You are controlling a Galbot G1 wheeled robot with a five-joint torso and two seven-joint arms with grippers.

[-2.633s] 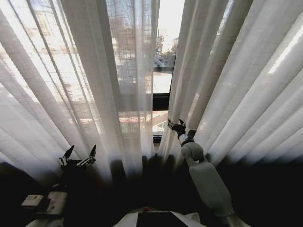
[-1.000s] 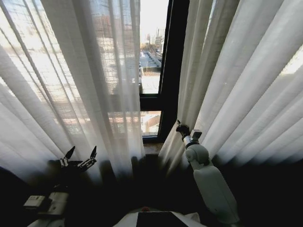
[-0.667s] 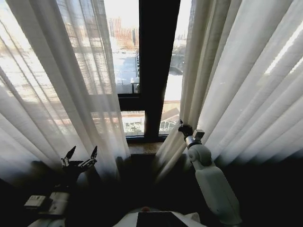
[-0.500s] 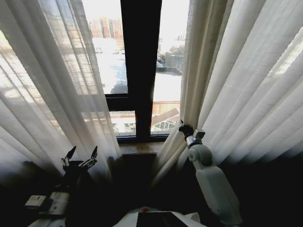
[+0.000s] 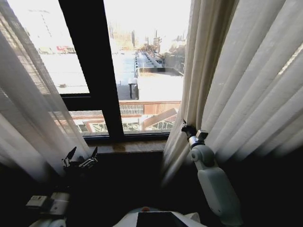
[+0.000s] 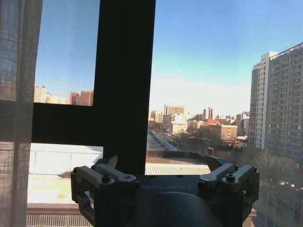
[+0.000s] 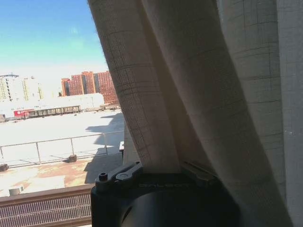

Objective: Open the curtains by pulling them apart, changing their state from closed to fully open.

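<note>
The curtains hang parted over a wide gap of bare window. The left curtain (image 5: 28, 104) is sheer white and pleated, and its edge also appears in the left wrist view (image 6: 16, 118). My left gripper (image 5: 80, 155) stands open low down, just beside that panel's lower edge, with nothing between its fingers (image 6: 106, 176). The right curtain (image 5: 246, 85) is bunched in thick folds. My right gripper (image 5: 185, 127) is at its inner edge, shut on a fold of the fabric (image 7: 199, 94) that runs down into the gripper (image 7: 163, 170); cloth partly covers its fingers.
A dark window frame (image 5: 90, 71) with a vertical post and a crossbar stands behind the gap, above a brown sill (image 5: 128, 145). A small grey box (image 5: 35, 202) at the lower left is part of my left arm. The floor area below is dark.
The whole head view has shifted, with the window post sliding left in the picture. The gap between the panels has grown much wider. The right panel's edge has stayed at my right gripper.
</note>
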